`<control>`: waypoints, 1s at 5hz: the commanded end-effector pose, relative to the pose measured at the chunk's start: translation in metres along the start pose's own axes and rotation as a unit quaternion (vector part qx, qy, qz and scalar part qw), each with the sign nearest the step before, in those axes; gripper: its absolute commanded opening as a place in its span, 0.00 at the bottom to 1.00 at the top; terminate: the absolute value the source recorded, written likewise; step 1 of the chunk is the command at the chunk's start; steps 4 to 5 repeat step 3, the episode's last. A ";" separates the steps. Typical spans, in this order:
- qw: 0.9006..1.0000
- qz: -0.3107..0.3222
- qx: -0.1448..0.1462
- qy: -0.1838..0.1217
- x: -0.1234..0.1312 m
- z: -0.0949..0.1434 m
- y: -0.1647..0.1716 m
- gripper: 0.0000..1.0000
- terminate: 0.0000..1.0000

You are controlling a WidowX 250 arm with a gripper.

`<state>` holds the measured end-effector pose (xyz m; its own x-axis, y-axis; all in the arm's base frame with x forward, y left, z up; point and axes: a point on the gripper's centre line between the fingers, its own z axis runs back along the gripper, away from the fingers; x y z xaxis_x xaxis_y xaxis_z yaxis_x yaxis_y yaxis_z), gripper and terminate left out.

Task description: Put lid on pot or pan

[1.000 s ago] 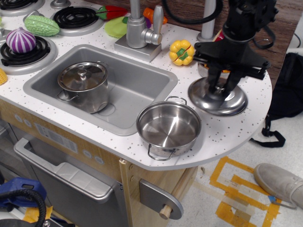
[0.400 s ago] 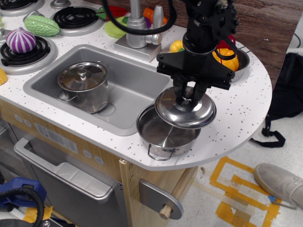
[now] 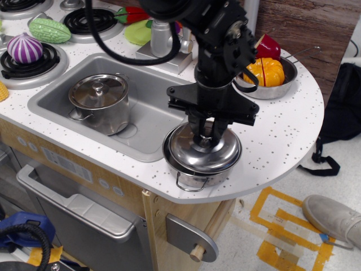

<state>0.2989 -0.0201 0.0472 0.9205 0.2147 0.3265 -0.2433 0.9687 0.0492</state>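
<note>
The shiny domed lid [image 3: 200, 152] sits over the wide shallow steel pan [image 3: 192, 176] near the counter's front edge, covering almost all of its opening. One wire loop handle [image 3: 188, 187] of the pan shows at the front. My gripper [image 3: 207, 134] comes down at a tilt on the lid's centre and is shut on its knob, which the fingers hide. Whether the lid rests fully on the rim I cannot tell.
A taller steel pot with its own knobbed lid [image 3: 100, 103] stands in the grey sink [image 3: 158, 107]. The tap [image 3: 162, 34] is behind the sink. A steel bowl [image 3: 269, 76] with toy fruit stands at the back right. Stove burners with toy vegetables [image 3: 34, 42] lie at the left.
My gripper has carried the lid from the right side of the counter leftward and down onto the pan. The pan has stayed in place.
</note>
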 end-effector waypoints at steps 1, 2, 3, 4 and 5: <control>0.999 -0.009 -0.005 -0.041 0.006 0.008 0.008 1.00 0.00; 0.999 -0.009 -0.005 -0.041 0.006 0.008 0.008 1.00 0.00; 0.999 -0.009 -0.005 -0.041 0.006 0.008 0.008 1.00 1.00; 0.999 -0.009 -0.005 -0.041 0.006 0.008 0.008 1.00 1.00; 0.999 -0.009 -0.005 -0.041 0.006 0.008 0.008 1.00 1.00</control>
